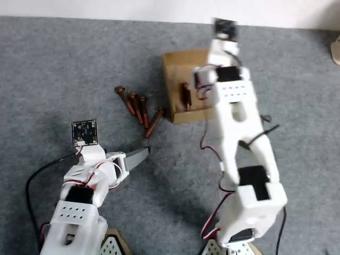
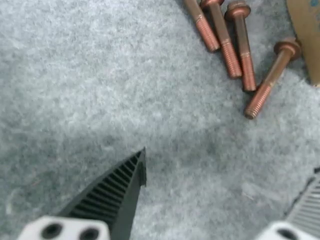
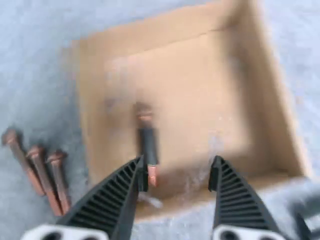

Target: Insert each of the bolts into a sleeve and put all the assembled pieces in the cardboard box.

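Several copper bolts (image 1: 139, 109) lie side by side on the grey carpet, just left of the cardboard box (image 1: 178, 64). Inside the box lies one bolt with a dark sleeve around its shank (image 3: 148, 142), also visible from above as the assembled piece (image 1: 186, 96). My right gripper (image 3: 177, 170) hangs open over the box's near wall, with the assembled piece just beyond its fingertips and nothing between them. My left gripper (image 2: 230, 172) stands open and empty low over the carpet, a short way in front of the bolts (image 2: 235, 45).
My right arm (image 1: 236, 114) stretches from the front right across to the box and covers the box's right part. The box corner (image 2: 306, 30) lies right beside the nearest bolt. Bare carpet (image 1: 64, 69) spreads left of the bolts.
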Robot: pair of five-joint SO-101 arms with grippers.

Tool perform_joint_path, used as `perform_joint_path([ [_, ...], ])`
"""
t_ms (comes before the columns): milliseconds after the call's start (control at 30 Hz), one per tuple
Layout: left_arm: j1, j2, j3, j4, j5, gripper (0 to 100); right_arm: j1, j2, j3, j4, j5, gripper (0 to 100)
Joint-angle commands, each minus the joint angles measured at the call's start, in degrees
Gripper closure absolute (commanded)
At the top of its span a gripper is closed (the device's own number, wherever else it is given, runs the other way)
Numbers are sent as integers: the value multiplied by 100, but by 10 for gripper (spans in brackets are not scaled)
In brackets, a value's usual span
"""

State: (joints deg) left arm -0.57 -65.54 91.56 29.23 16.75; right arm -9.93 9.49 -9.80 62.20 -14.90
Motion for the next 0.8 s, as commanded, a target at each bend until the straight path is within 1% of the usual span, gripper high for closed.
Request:
perform_joint_path([
  [0, -40, -84, -22, -132, -44, 550, 514, -488, -259, 593, -475, 822],
  [133, -31, -84, -22, -132, -44, 550, 1051, -497, -259, 1209, -1169, 822],
  [400, -31, -84, -13, -132, -44, 550, 1842, -180, -242, 1903, -2804, 818],
  [500, -31, -84, -13, -132, -44, 550, 1982, 233, -251, 1947, -3367, 818],
  [667, -31, -84, -13, -123, -44, 550, 1965, 1209, -286, 1912, -4220, 818],
  [733, -31, -84, -13, -123, -44, 550, 1965, 1613, -321, 1895, -4440, 817],
  [767, -31, -84, -13, -123, -44, 550, 1965, 1771, -426, 1798, -4413, 817],
])
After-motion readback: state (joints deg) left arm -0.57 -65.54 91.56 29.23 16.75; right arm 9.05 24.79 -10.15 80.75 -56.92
